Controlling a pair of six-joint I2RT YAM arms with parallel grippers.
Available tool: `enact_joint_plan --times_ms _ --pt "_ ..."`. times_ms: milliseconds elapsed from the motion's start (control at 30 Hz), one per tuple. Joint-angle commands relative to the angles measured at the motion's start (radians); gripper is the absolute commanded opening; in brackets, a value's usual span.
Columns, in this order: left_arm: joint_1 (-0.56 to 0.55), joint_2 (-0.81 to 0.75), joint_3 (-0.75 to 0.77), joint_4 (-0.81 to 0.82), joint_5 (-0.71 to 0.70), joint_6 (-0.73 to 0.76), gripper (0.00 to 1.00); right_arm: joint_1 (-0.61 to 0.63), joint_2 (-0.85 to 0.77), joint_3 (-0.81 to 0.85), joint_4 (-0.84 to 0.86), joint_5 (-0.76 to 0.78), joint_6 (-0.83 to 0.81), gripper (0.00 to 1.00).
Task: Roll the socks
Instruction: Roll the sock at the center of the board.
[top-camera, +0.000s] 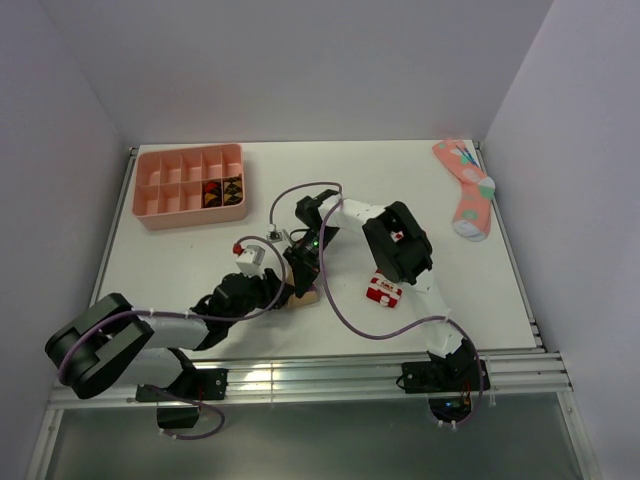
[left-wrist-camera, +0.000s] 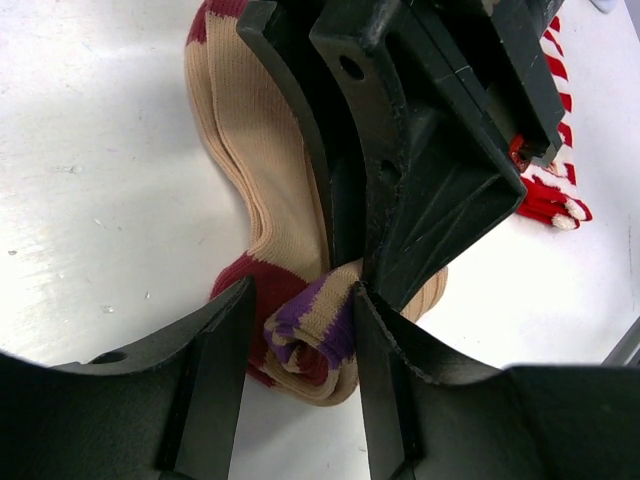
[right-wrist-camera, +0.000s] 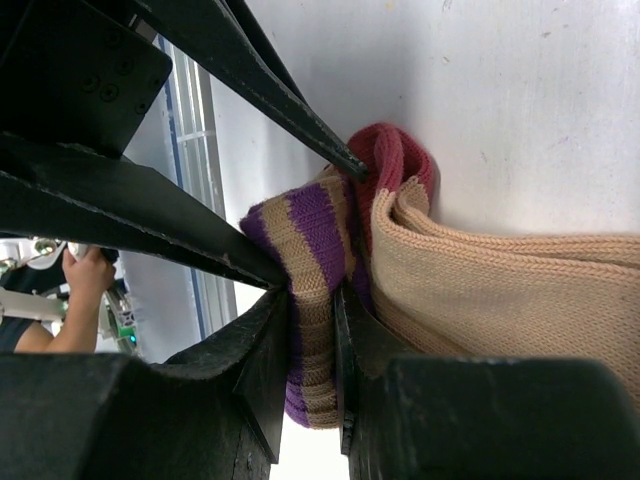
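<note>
counter (top-camera: 200, 260): flat white surface carrying everything, with both arms meeting near its front middle.
pink tray (top-camera: 190, 183): shallow plastic tray of small compartments, back left; two compartments hold dark rolled items, too small to identify.
pink sock (top-camera: 466, 188): patterned with teal and grey, lying flat at the back right, well apart from the work.
tan sock (left-wrist-camera: 262, 150): ribbed knit with dark red toe and heel and a purple-striped cuff, lying on the counter under both tools; the cuff end is curled up into a small roll.
striped sock (top-camera: 384, 291): red and white, lying flat, partly hidden under the right arm, just right of the tan sock.
left tool (left-wrist-camera: 300, 335): partly spread, its two pads bracketing the rolled cuff from either side.
right tool (right-wrist-camera: 312, 340): pinching the purple-striped cuff (right-wrist-camera: 310, 260) tightly between its pads.
step in hand: rolling the tan sock, cuff end first; the roll looks barely begun.
next move: likely needs the cuff kept taut while the roll turns toward the toe, without the loose leg sliding.
</note>
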Motion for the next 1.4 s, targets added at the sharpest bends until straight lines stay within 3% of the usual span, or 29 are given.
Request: enact_joint_plan --times_ms 0,133,300,367,467,533,600,733,867,1233,1367 --pt "-0.005 0.038 0.03 0.039 0.033 0.025 0.49 0.001 0.043 0.031 -0.008 0.053 -0.029 0.25" --pt "-0.007 0.059 0.049 0.015 0.037 0.019 0.44 0.001 0.037 0.027 0.0 0.053 -0.025 0.26" --pt "-0.007 0.056 0.087 -0.1 0.03 0.031 0.22 0.002 0.001 -0.025 0.084 0.076 0.021 0.29" --pt "-0.007 0.043 0.102 -0.152 0.027 0.042 0.1 0.001 -0.016 -0.044 0.104 0.082 0.041 0.33" --pt "-0.007 0.01 0.134 -0.247 0.013 0.045 0.0 0.002 -0.045 -0.071 0.138 0.09 0.061 0.4" --pt "-0.007 -0.004 0.159 -0.341 -0.007 0.044 0.0 0.001 -0.072 -0.097 0.184 0.105 0.085 0.49" --pt "-0.005 -0.006 0.2 -0.405 -0.019 0.042 0.0 0.001 -0.085 -0.104 0.207 0.119 0.098 0.52" --pt "-0.007 0.008 0.271 -0.554 -0.061 0.024 0.0 -0.004 -0.129 -0.131 0.247 0.125 0.124 0.53" --pt "-0.008 0.034 0.334 -0.672 -0.081 -0.01 0.0 -0.018 -0.206 -0.215 0.389 0.144 0.191 0.56" --pt "-0.007 0.109 0.429 -0.789 -0.085 -0.036 0.0 -0.159 -0.454 -0.448 0.721 0.145 0.418 0.6" --pt "-0.007 0.155 0.478 -0.838 -0.068 -0.035 0.0 -0.206 -0.565 -0.571 0.917 0.141 0.513 0.6"
